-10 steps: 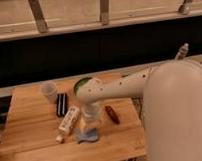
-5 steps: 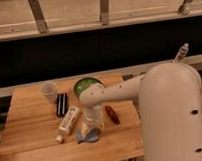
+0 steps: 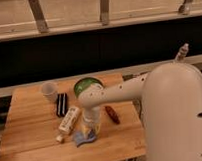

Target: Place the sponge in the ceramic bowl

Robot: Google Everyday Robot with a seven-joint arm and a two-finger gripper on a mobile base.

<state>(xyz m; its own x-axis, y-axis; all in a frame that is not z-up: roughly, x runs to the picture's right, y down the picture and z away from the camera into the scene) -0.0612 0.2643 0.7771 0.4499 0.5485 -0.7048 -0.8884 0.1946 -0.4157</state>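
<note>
The blue-grey sponge [image 3: 82, 138] lies flat on the wooden table [image 3: 31, 132] near its front edge. My gripper [image 3: 89, 129] points straight down onto the sponge, at the end of the white arm that reaches in from the right. The green ceramic bowl [image 3: 87, 86] sits behind the gripper, toward the table's back, partly hidden by the arm.
A white carton [image 3: 69, 120] lies just left of the sponge. A black ridged block [image 3: 61, 104] and a small translucent cup [image 3: 49, 91] stand further back left. A red-brown object [image 3: 112, 114] lies right of the gripper. My white body [image 3: 173, 117] fills the right side.
The arm has come down a little and the gripper has stayed over the sponge; the sponge has hardly shifted.
</note>
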